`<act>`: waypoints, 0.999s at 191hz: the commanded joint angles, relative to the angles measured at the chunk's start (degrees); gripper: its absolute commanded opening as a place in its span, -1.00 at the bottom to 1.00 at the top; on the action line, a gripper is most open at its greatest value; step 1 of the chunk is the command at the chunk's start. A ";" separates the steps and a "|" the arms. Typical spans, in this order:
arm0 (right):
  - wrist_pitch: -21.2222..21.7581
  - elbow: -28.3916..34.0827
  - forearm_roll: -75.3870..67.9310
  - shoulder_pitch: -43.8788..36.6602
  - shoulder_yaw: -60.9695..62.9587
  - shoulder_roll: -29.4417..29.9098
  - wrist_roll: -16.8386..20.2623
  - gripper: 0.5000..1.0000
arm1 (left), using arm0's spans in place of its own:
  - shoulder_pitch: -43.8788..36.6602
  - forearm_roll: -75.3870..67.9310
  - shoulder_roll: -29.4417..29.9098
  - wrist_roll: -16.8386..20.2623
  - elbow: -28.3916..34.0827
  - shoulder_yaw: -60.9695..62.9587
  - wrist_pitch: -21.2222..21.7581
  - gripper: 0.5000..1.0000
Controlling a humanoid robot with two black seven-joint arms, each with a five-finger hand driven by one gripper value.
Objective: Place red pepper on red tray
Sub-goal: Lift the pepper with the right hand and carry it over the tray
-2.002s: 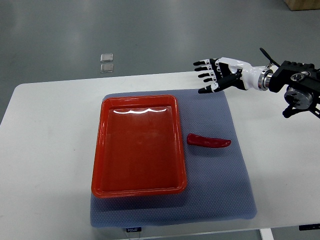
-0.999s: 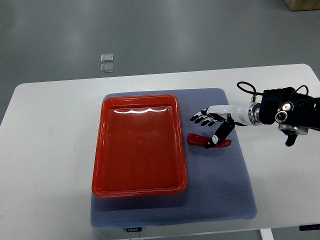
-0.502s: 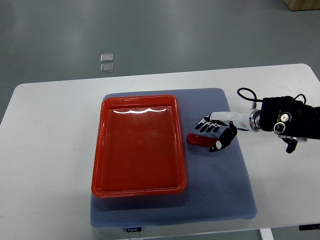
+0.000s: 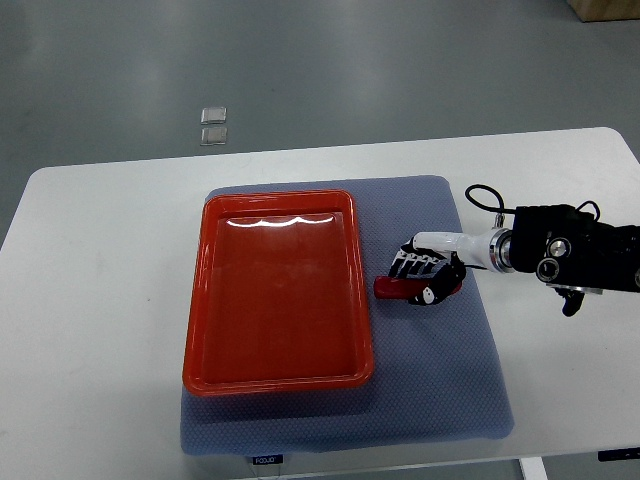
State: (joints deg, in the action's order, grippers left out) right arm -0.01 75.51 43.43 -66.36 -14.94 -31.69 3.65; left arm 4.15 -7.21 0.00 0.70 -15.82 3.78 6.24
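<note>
Lying left-right beside the red tray [image 4: 277, 372], the red pepper [image 4: 390, 290] sits clamped in the right robot hand [image 4: 427, 277].

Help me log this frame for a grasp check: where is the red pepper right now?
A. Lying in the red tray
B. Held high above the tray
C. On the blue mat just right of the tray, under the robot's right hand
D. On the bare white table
C: the red pepper lies on the blue mat just right of the red tray, with the right hand closed over it.
</note>
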 commanded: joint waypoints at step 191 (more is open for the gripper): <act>3.00 -1.95 -3.00 -16.26 0.70 3.30 -0.23 -1.00 | -0.02 0.00 0.00 0.00 0.00 0.09 0.00 1.00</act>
State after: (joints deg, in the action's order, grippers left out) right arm 3.69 74.75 41.03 -82.48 -14.23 -31.83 3.50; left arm 4.13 -7.21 0.00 0.70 -15.81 3.81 6.24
